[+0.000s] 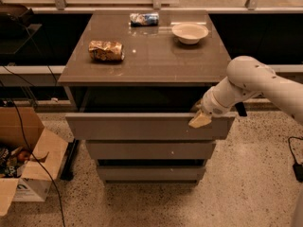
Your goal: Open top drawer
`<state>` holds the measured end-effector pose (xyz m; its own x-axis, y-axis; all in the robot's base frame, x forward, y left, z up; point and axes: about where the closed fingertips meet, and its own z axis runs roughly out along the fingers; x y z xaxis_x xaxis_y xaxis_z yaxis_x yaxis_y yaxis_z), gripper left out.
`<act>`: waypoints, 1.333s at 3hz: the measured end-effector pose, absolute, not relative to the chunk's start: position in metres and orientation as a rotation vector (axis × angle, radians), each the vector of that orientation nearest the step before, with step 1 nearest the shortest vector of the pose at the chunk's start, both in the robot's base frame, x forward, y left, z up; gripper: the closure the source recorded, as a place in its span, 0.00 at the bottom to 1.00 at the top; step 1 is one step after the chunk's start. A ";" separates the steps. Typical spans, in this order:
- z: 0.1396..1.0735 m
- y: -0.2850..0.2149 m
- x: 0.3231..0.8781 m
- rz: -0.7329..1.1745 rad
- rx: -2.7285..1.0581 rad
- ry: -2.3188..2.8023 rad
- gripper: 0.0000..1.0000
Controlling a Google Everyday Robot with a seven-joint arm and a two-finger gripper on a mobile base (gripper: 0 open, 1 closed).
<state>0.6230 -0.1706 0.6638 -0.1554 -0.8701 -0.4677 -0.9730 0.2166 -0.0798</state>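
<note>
The top drawer [137, 126] is the widest of three grey-brown fronts under the brown tabletop [147, 60]. It stands pulled out toward me, and a dark gap shows between its front panel and the tabletop. My gripper [200, 119] comes in from the right on a white arm [251, 86]. Its pale tip rests at the upper edge of the drawer front, near the right end. The two narrower drawer fronts [149, 150] below sit further back.
On the tabletop lie a crumpled golden-brown can [106, 50], a small blue can [144, 19] and a white bowl [190, 32]. An open cardboard box [23, 160] with cables stands on the floor at the left. A railing runs behind the table.
</note>
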 end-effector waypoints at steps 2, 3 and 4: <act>0.664 -0.171 0.623 0.336 -1.705 2.083 0.00; 0.661 -0.171 0.611 0.343 -1.739 2.124 0.00; 0.660 -0.175 0.592 0.381 -1.803 2.193 0.07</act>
